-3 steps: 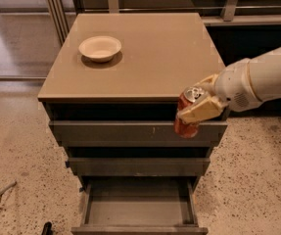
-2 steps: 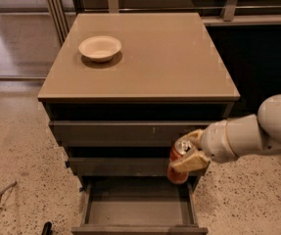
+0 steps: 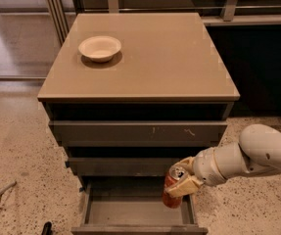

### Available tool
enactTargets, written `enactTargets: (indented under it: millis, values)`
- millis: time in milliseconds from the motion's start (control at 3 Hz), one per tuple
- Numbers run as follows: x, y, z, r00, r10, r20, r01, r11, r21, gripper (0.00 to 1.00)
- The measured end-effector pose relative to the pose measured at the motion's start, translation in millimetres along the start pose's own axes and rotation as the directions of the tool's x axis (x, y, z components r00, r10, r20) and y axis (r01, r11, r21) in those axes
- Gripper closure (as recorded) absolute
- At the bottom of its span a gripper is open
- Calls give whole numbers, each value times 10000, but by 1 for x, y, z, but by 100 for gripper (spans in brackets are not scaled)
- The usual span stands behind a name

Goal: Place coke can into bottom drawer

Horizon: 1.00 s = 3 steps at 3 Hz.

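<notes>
The coke can (image 3: pixel 171 196), red-orange with a silver top, is held upright in my gripper (image 3: pixel 184 179), whose pale fingers are shut on it. The white arm reaches in from the right. The can hangs over the right part of the bottom drawer (image 3: pixel 130 212), which is pulled open and shows a flat grey floor. The can's base is at about the height of the drawer's right wall; I cannot tell if it touches the floor.
A pale bowl (image 3: pixel 100 47) sits at the back left of the cabinet top (image 3: pixel 179 62). The scratched upper drawer front (image 3: pixel 140 131) and the plain middle drawer front (image 3: pixel 120 166) are closed. Speckled floor surrounds the cabinet. A dark object (image 3: pixel 46 227) lies at bottom left.
My gripper has carried the can down from beside the top drawer front, past the middle one, to just over the open bottom drawer, moving slightly left.
</notes>
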<state>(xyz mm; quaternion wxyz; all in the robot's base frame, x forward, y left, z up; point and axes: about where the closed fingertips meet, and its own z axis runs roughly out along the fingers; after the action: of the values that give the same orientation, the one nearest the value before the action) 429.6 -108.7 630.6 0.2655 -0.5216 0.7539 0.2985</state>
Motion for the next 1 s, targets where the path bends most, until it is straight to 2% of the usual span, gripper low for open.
enactTargets:
  millis: [333,667,1000]
  values:
    - [18,-13,19,9979,-631,-153,638,9967,493,100]
    - [56,-50,61,9836,-1770,-338,1800,9749,1309,100]
    - [100,-92,108,9778,-2083,-239,2093,9634,1676,100]
